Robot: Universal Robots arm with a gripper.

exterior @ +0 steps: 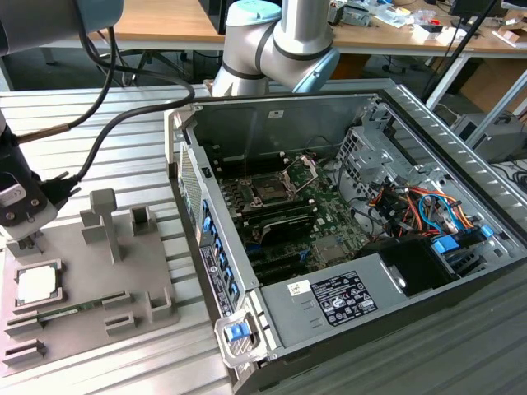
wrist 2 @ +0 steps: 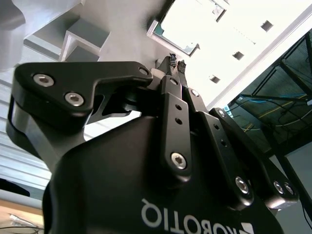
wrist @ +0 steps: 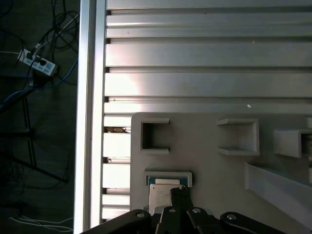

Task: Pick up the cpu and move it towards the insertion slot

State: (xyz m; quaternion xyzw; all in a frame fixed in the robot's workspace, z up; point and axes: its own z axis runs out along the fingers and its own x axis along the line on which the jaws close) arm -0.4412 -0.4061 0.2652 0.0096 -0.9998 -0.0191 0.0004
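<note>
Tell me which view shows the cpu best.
The exterior view: the cpu lies whole in its grey holder. In the first wrist view the gripper hides part; the second wrist view shows one glaring corner.

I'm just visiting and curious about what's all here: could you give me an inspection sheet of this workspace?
Surface: ribbed metal table, carrying a grey fixture plate and an open computer case.
Job's things: cpu lying in the plate; insertion slot inside the case.
Clutter: green memory stick on the plate.
Grippers: gripper shut, just above the cpu.
Cables: black cables running towards the gripper; coloured wires in the case.
Surroundings: wooden desks behind.
</note>
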